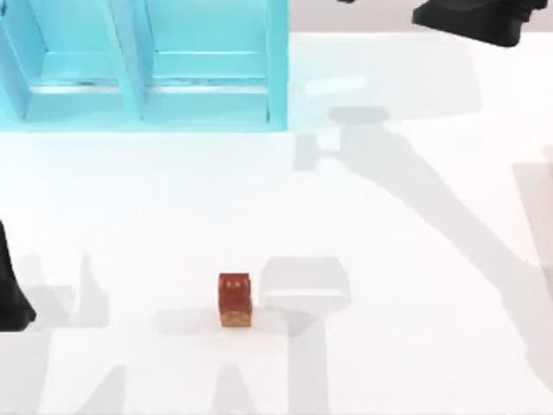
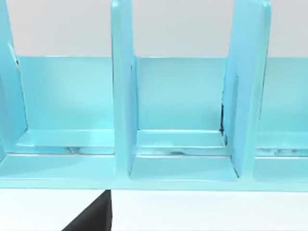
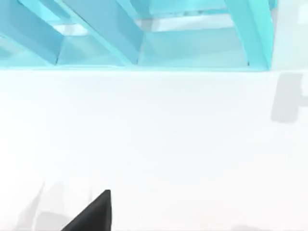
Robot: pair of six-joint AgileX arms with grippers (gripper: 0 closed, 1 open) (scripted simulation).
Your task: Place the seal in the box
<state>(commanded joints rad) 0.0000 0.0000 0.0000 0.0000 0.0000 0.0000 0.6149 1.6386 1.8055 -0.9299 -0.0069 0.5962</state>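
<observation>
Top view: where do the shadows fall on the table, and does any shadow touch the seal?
Top view: long grey arm shadows cross the white table; a pale blocky one lies just right of the seal, a fainter one at its left. Right wrist view: several grey patches on the table.

Bare white table (image 1: pixel 415 259), crossed by grey shadows.

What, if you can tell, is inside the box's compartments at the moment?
The blue box shows bare compartment floors; nothing sits inside. The seal stands on the table, apart from it.
</observation>
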